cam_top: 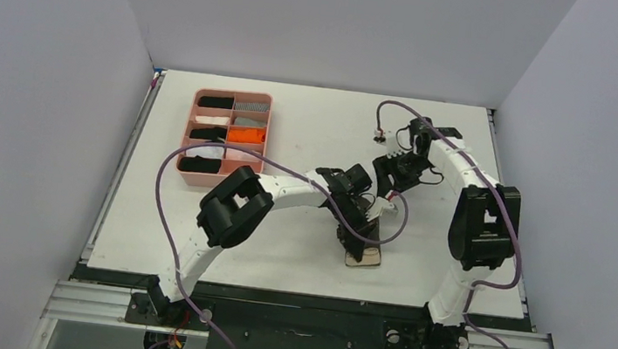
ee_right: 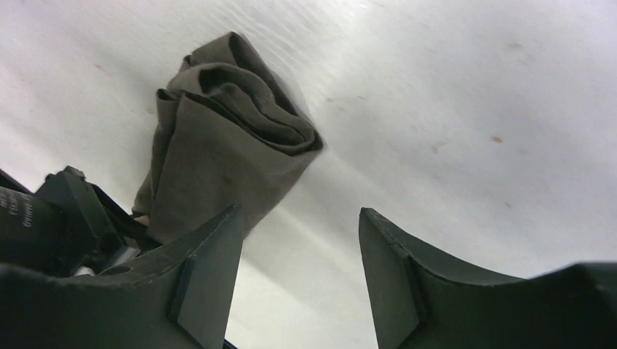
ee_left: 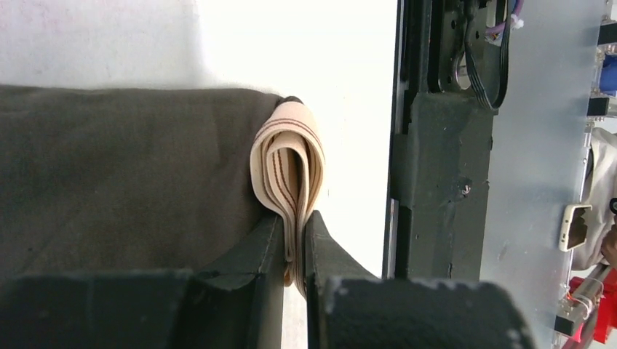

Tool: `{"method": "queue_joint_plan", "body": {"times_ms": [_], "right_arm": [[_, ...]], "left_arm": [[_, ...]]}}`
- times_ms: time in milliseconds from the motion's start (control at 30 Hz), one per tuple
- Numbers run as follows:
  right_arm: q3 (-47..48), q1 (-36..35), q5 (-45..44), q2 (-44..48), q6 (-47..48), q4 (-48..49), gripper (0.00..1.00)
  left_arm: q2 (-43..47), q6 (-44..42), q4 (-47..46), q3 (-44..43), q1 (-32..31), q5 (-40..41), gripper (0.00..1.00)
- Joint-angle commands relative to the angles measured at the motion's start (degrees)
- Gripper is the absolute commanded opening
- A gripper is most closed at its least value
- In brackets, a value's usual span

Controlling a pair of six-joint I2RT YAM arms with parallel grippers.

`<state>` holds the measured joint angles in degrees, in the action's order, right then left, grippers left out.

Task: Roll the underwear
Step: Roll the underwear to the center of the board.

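The underwear point(cam_top: 365, 255) lies folded into a narrow bundle near the table's front middle. Its dark grey-brown cloth point(ee_left: 124, 174) fills the left of the left wrist view. The beige waistband point(ee_left: 287, 163) is doubled into several layers at the bundle's end. My left gripper point(ee_left: 295, 233) is shut on those waistband layers, and in the top view it point(cam_top: 358, 233) sits over the bundle. My right gripper point(ee_right: 298, 214) is open with only bare table between its fingers. The bundle's other, loosely rolled end point(ee_right: 225, 138) lies just beyond its left finger. From above, the right gripper point(cam_top: 385, 183) hovers behind the garment.
A pink tray point(cam_top: 189, 139) at the back left holds several small rolled cloths in black, white, orange and grey stripes. The table's near edge with its black rail point(ee_left: 436, 182) runs close beside the waistband. Purple cables point(cam_top: 166, 176) loop off both arms.
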<state>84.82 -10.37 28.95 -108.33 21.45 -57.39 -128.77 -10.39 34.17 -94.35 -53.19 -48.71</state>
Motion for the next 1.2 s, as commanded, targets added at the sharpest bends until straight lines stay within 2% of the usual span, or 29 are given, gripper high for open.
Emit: {"method": "queue_joint_plan", "body": {"times_ms": [0,267,567,800,967,1067,1167], "right_arm": [[-1.87,6.04,1.22,8.02,0.85,-1.08,0.56],[-6.89,14.18,-2.61,14.41,-2.89,5.56,0.58],[-11.48,16.43,-3.83,17.42,-1.27,7.34,0.59],[-16.83,19.69,-0.41,21.82,2.53,7.65,0.59],[-21.3,20.87,2.72,28.82,8.79,7.14,0.59],[-24.81,19.96,4.24,33.17,13.67,4.81,0.59],[-29.0,15.64,1.98,38.68,17.65,3.95,0.59]], "left_arm": [[-5.69,3.88,3.67,-0.68,3.29,0.92,0.0],[-7.39,4.99,3.12,-1.3,4.72,0.08,0.0],[-10.78,3.68,7.5,-7.31,4.76,-0.05,0.0],[-14.95,4.71,12.45,-12.84,4.85,-3.88,0.0],[-18.01,7.71,13.83,-15.11,5.28,-6.55,0.0],[-19.68,9.56,15.14,-17.37,5.66,-7.68,0.0],[-21.48,11.92,15.66,-19.09,5.79,-8.58,0.0]]}}
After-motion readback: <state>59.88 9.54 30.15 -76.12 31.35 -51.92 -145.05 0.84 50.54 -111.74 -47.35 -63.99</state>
